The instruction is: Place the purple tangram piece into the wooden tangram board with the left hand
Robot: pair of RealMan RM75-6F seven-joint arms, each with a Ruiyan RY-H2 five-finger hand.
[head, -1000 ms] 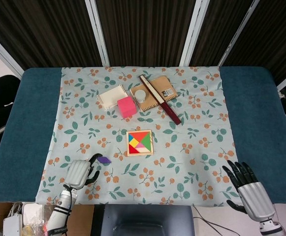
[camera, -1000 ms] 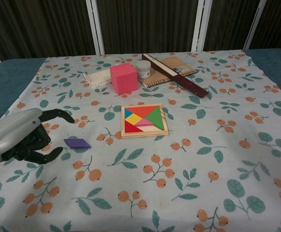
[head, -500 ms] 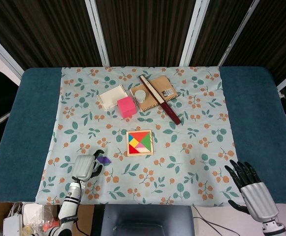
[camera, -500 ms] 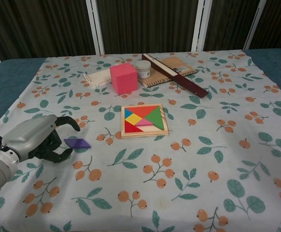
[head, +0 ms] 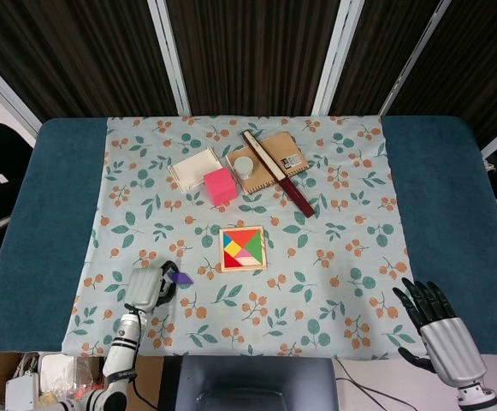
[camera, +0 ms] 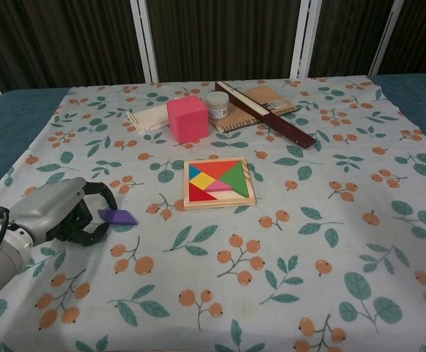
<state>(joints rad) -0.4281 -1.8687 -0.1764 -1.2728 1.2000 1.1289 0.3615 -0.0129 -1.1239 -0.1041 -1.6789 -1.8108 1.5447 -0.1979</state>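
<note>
At the lower left of the chest view, the left hand (camera: 62,213) curls its fingers around the near end of the purple tangram piece (camera: 119,216), which lies flat on the floral cloth (camera: 286,242); whether it truly grips the piece cannot be told. At the lower right of the head view, the right hand (head: 440,330) is empty with fingers spread. The wooden tangram board (camera: 218,182) sits mid-frame on the desk. Farther back stands a pink cube (camera: 187,119).
</note>
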